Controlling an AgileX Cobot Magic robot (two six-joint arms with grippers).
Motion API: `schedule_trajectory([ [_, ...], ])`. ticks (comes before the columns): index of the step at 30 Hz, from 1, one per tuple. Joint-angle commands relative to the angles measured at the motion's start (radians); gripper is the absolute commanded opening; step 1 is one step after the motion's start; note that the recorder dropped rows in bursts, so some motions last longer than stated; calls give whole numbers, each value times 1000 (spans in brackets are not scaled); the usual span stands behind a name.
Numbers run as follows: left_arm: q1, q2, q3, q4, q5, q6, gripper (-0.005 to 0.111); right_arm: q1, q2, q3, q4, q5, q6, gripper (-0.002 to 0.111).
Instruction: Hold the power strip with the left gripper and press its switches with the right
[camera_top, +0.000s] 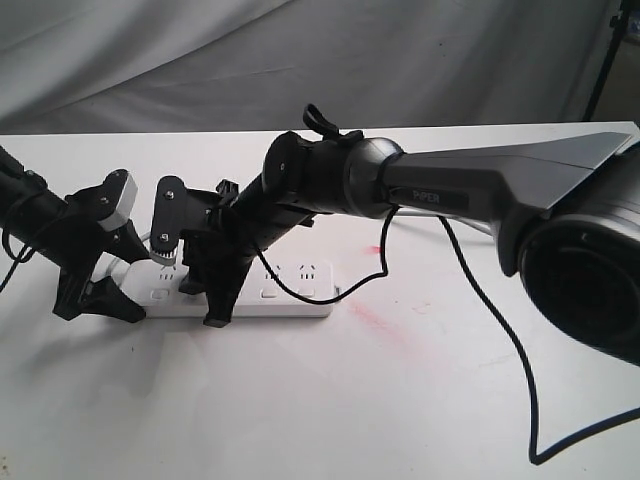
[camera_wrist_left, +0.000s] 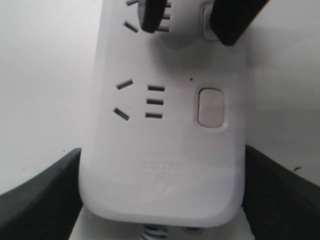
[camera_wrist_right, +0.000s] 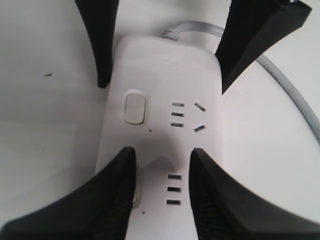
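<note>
The white power strip (camera_top: 290, 290) lies flat on the table. My left gripper (camera_top: 118, 290) holds its cord end, and in the left wrist view its black fingers (camera_wrist_left: 40, 195) press both long sides of the strip (camera_wrist_left: 160, 165). The right gripper (camera_wrist_right: 162, 160) hovers low over the strip (camera_wrist_right: 165, 65) with its jaws apart. One of its fingertips (camera_wrist_right: 125, 165) rests on the second switch (camera_wrist_right: 136, 187), hiding most of it. The first switch (camera_wrist_right: 135, 107) (camera_wrist_left: 210, 107) is uncovered. The light grey cord (camera_wrist_right: 290, 85) curves away from the held end.
The right arm's black cable (camera_top: 500, 330) loops over the table at the right. A faint red smear (camera_top: 375, 320) marks the tabletop beside the strip's free end. A grey cloth backdrop (camera_top: 300, 60) hangs behind the table.
</note>
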Motion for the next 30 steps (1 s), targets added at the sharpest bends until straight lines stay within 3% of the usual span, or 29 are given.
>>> schedule_trajectory([
  [1,-2,0,-3,7,-7,-8,65,2,13,6,-62,29,-12,35],
  [30,-2,0,-3,7,-7,-8,65,4,13,102,-43,-27,-83,35],
])
